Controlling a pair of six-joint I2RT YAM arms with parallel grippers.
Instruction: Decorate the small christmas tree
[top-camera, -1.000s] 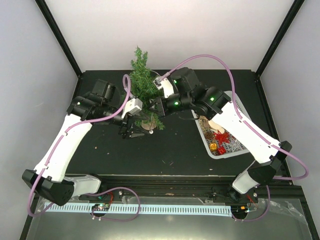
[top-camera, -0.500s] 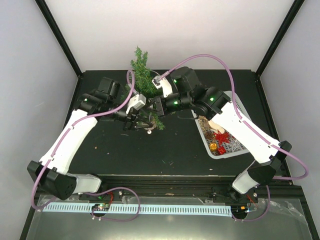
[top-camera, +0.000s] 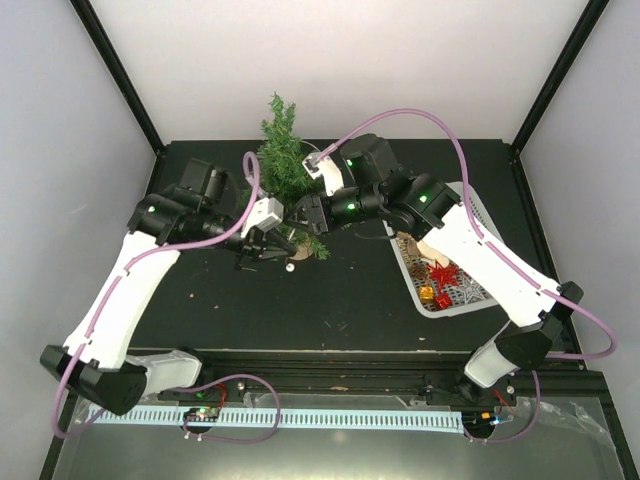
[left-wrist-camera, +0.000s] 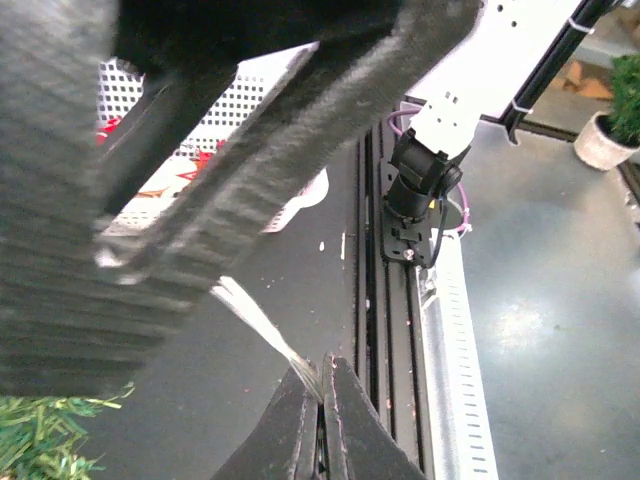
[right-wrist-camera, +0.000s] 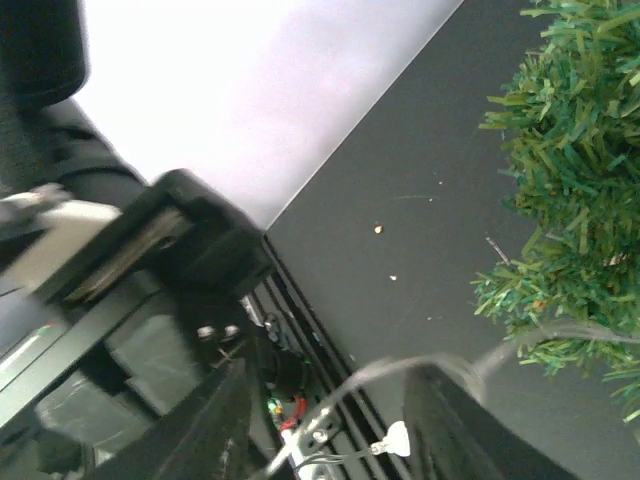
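Jaws of left gripper (left-wrist-camera: 322, 386) just snapped together, clamped on thin silvery strand (left-wrist-camera: 262, 322). The right gripper (right-wrist-camera: 330, 425) just let go, jaws now apart, strand running loose between them toward small christmas tree (top-camera: 284, 170), far-middle of table (top-camera: 350, 290). Handover looks done; left can drape.

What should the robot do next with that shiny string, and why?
Probably the right gripper should back away from the small christmas tree. The left gripper is pinched shut on the thin shiny strand, while the right jaws stand apart around it.
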